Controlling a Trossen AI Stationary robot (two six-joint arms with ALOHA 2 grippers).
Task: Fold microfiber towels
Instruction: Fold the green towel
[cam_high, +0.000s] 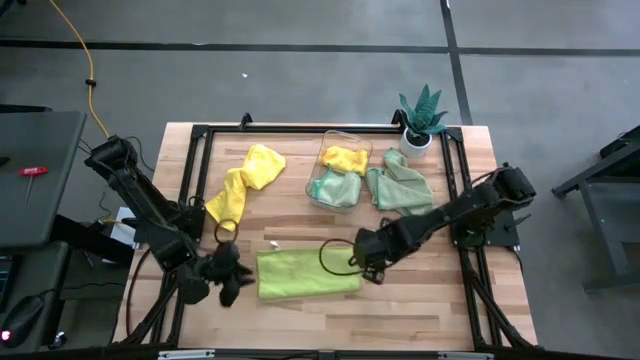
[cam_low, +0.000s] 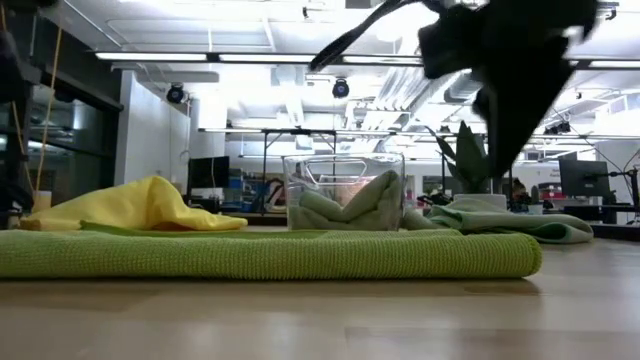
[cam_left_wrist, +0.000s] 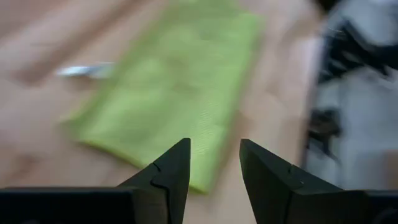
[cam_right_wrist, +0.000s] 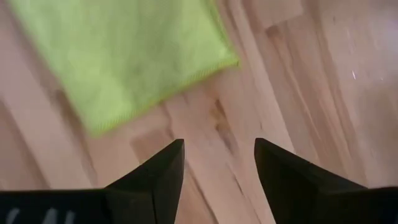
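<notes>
So the lime green towel (cam_high: 308, 273) lies folded flat on the table (cam_high: 430, 310), in front of the clear bin (cam_high: 340, 168). Both grippers, left (cam_high: 228, 283) and right (cam_high: 368, 266), flank it with jaws spread, empty. The yellow towel (cam_high: 243, 185) and mint towel (cam_high: 402, 187) beside the bin look unfolded, probably. No legible writing.

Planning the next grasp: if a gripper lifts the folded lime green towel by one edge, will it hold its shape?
Probably not. The lime green towel lies in soft, rounded layers, so it would likely droop and unfold. Its nubby weave looks grippy rather than slippery. It seems light.
</notes>
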